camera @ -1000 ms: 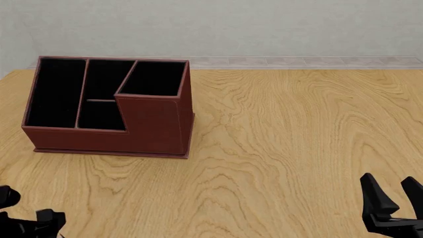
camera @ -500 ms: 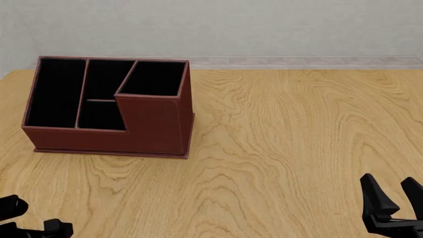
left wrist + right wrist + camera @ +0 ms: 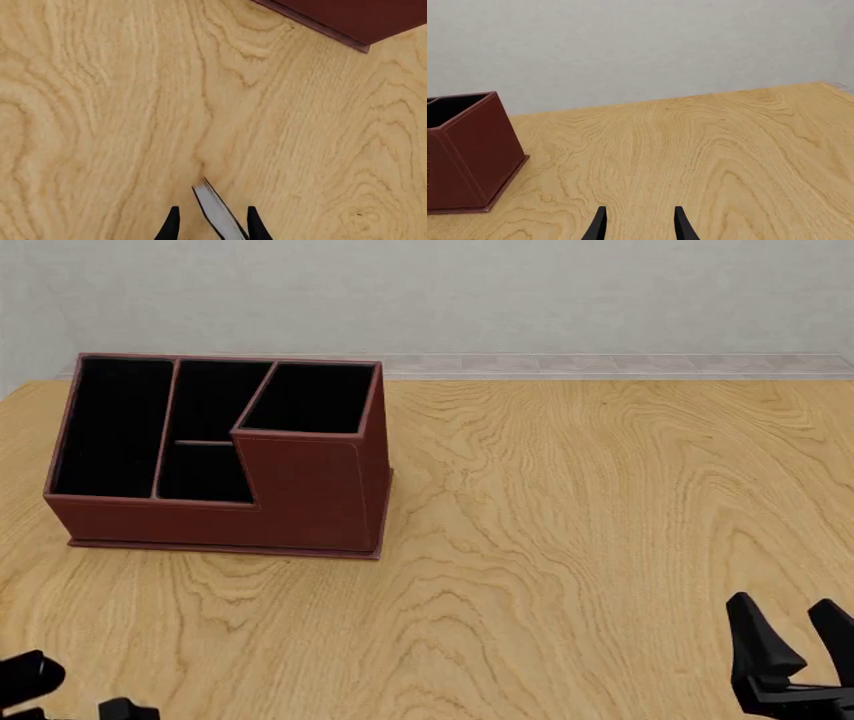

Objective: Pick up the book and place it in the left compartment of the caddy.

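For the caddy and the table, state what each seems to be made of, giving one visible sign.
The caddy: seemingly matte reddish-brown leather or leatherette over stiff panels, shown by its raised seam lines and flat base rim; the lining is plain matte black. The table: light wood or wood veneer with a smooth satin finish, shown by its swirling grain. Being a render, both remain uncertain.

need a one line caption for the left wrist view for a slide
Left gripper straddling the pale page edge of a thin book above the wood-grain table, reddish-brown leather-look caddy corner beyond.
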`<move>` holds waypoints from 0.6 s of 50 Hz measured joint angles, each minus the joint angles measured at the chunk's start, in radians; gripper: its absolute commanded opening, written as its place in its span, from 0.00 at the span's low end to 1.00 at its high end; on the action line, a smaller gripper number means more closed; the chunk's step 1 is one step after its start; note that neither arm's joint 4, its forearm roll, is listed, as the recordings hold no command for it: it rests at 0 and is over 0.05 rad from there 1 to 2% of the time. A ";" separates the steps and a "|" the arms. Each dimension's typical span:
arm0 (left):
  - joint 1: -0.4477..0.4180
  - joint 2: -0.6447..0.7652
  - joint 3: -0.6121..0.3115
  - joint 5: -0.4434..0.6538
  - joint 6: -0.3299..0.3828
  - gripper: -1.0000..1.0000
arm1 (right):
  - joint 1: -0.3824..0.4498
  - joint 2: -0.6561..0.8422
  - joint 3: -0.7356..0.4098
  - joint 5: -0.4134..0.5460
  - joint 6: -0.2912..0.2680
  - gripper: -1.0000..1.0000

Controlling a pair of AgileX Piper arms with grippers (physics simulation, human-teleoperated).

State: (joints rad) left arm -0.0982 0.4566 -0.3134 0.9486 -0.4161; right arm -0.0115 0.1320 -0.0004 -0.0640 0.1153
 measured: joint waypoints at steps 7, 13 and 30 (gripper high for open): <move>-0.023 -0.008 0.005 0.008 -0.035 1.00 | 0.001 0.000 0.000 0.000 0.000 1.00; -0.036 -0.013 0.010 0.014 -0.057 1.00 | 0.001 0.003 0.000 -0.002 0.000 1.00; -0.052 -0.024 0.040 0.027 -0.105 1.00 | 0.003 0.001 0.000 0.001 0.001 1.00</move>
State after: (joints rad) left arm -0.1499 0.4324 -0.2735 0.9761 -0.5214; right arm -0.0082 0.1330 -0.0002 -0.0626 0.1165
